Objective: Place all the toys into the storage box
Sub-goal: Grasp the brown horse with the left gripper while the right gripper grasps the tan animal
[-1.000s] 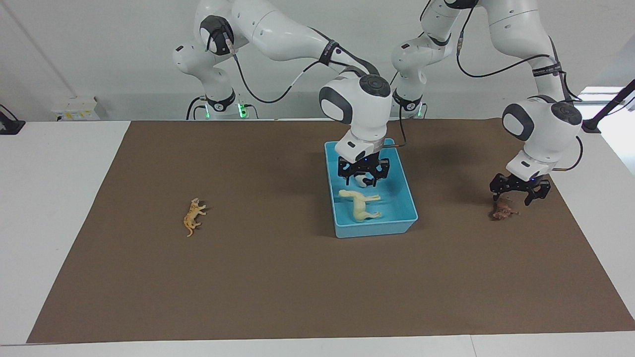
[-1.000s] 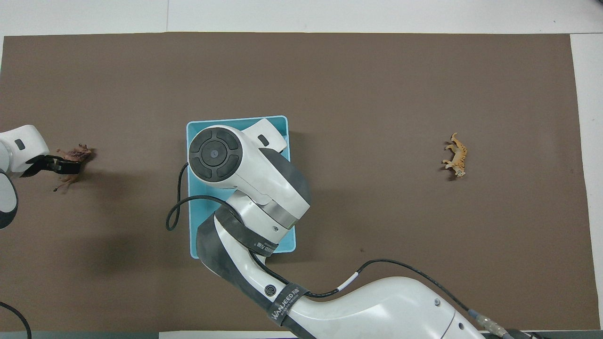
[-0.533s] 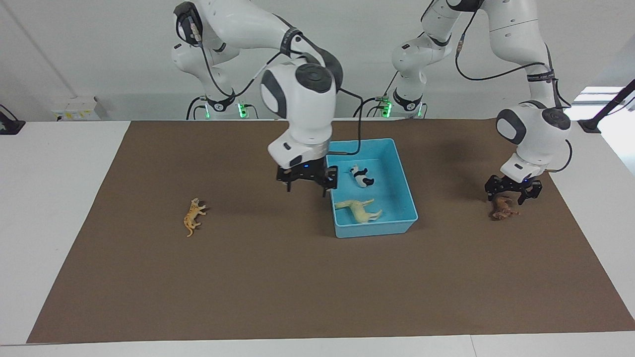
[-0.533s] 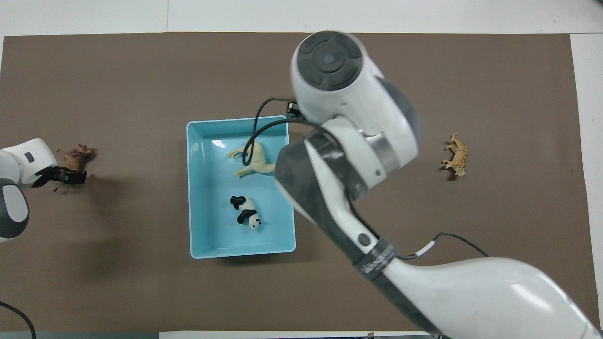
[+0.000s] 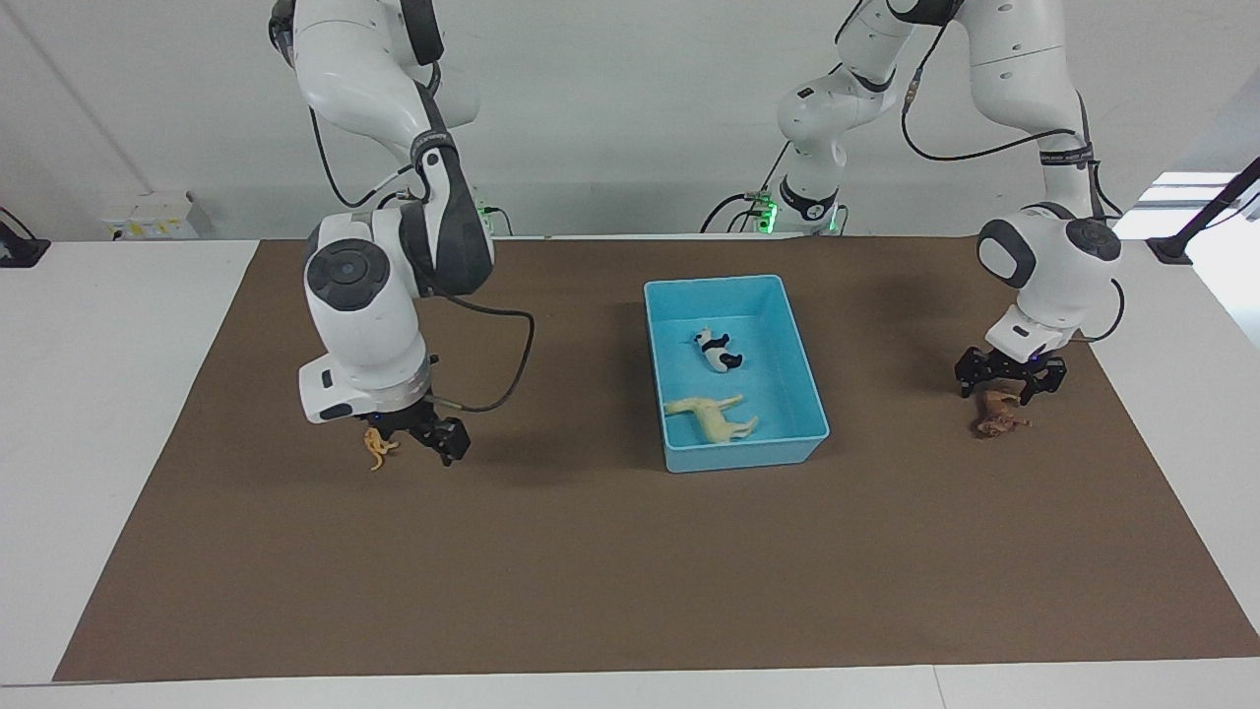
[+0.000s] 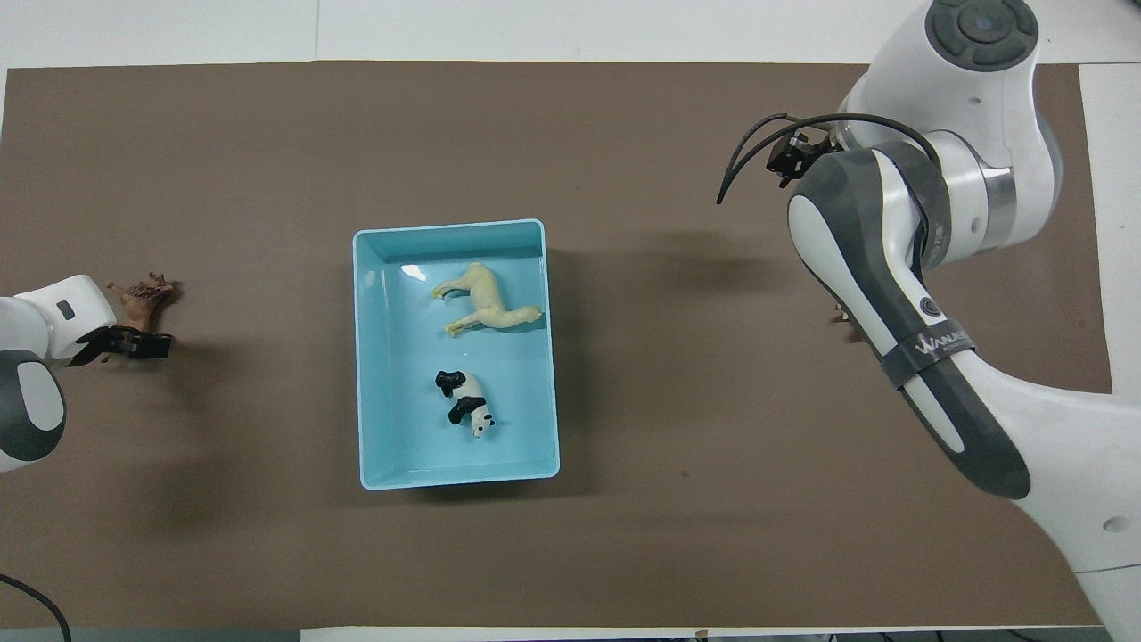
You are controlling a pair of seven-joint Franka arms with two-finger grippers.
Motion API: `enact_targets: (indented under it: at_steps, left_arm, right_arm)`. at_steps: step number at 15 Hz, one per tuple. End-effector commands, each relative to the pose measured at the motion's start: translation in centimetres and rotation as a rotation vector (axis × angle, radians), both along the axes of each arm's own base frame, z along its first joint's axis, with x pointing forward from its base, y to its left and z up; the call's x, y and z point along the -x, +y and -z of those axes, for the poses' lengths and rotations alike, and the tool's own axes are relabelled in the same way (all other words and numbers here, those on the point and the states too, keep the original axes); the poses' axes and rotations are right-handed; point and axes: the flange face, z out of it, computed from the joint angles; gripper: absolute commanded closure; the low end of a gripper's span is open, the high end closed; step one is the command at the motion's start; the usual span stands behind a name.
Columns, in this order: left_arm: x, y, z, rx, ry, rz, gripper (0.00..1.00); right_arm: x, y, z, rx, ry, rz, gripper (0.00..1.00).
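The light blue storage box (image 5: 740, 456) (image 6: 459, 480) stands mid-table. In it lie the cream horse (image 5: 714, 414) (image 6: 486, 303) and, nearer the robots, the panda (image 5: 717, 351) (image 6: 463, 401). The orange tiger (image 5: 376, 449) lies on the mat toward the right arm's end. My right gripper (image 5: 418, 445) hangs open high up and a little to one side of it, and in the overhead view that arm hides it. The brown lion (image 5: 999, 421) (image 6: 143, 297) lies toward the left arm's end. My left gripper (image 5: 1009, 389) (image 6: 120, 343) is low and open over the lion's end nearer the robots.
A brown mat (image 5: 591, 571) covers most of the white table (image 5: 108, 394). The right arm's cable (image 5: 512, 364) loops out toward the box. The mat farther from the robots than the box holds nothing.
The right arm has left the box, with the panda lying in it, and swung across to the tiger. The left gripper has sunk a little over the lion.
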Motion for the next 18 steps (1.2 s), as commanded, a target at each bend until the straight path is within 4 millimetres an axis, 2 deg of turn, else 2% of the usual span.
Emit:
enact_targets:
  at_steps: [1, 2, 3, 5, 7, 8, 9, 11, 14, 16, 17, 18]
  left_arm:
    - [0.7, 0.3, 0.5, -0.012, -0.004, 0.011, 0.48]
    - [0.7, 0.3, 0.5, -0.011, -0.002, 0.009, 0.66]
    - [0.7, 0.3, 0.6, -0.010, -0.001, 0.006, 0.72]
    - [0.1, 0.1, -0.2, -0.012, -0.013, 0.005, 0.73]
    - [-1.5, -0.4, -2.1, -0.010, -0.012, -0.020, 0.73]
    - [-2.6, -1.5, -3.7, -0.004, -0.001, -0.037, 0.73]
    - [-3.7, -3.4, -5.1, 0.002, 0.018, -0.045, 0.76]
    - [-5.6, -7.3, -8.2, 0.013, 0.046, -0.097, 0.93]
    - [-7.6, -14.8, -13.4, 0.029, 0.077, -0.211, 0.94]
    - [-7.0, -21.2, -17.0, 0.030, 0.113, -0.269, 0.94]
    - [-6.1, -24.5, -18.7, 0.031, 0.121, -0.307, 0.94]
    - [-4.3, -28.9, -19.9, 0.029, 0.129, -0.340, 0.94]
  right_arm:
    - [4.6, -4.2, 3.6, -0.017, -0.035, 0.036, 0.00]
    - [5.6, -5.0, 4.4, -0.017, -0.038, 0.042, 0.00]
    - [6.5, -4.8, 5.5, -0.016, -0.024, 0.036, 0.00]
    - [7.8, -5.4, 6.9, -0.022, -0.049, 0.026, 0.00]
    - [9.0, -6.4, 8.6, -0.029, -0.087, -0.002, 0.00]
    - [9.4, -6.4, 9.0, -0.031, -0.098, -0.007, 0.00]
    - [9.7, -6.5, 9.2, -0.032, -0.104, -0.009, 0.00]
    - [9.7, -7.0, 9.3, -0.030, -0.102, -0.021, 0.00]
    - [10.4, -8.6, 10.4, -0.030, -0.101, -0.021, 0.00]
    - [10.5, -8.6, 10.6, -0.032, -0.127, -0.024, 0.00]
    - [10.5, -8.6, 10.6, -0.033, -0.129, -0.018, 0.00]
    - [10.6, -8.5, 10.7, -0.035, -0.128, -0.011, 0.00]
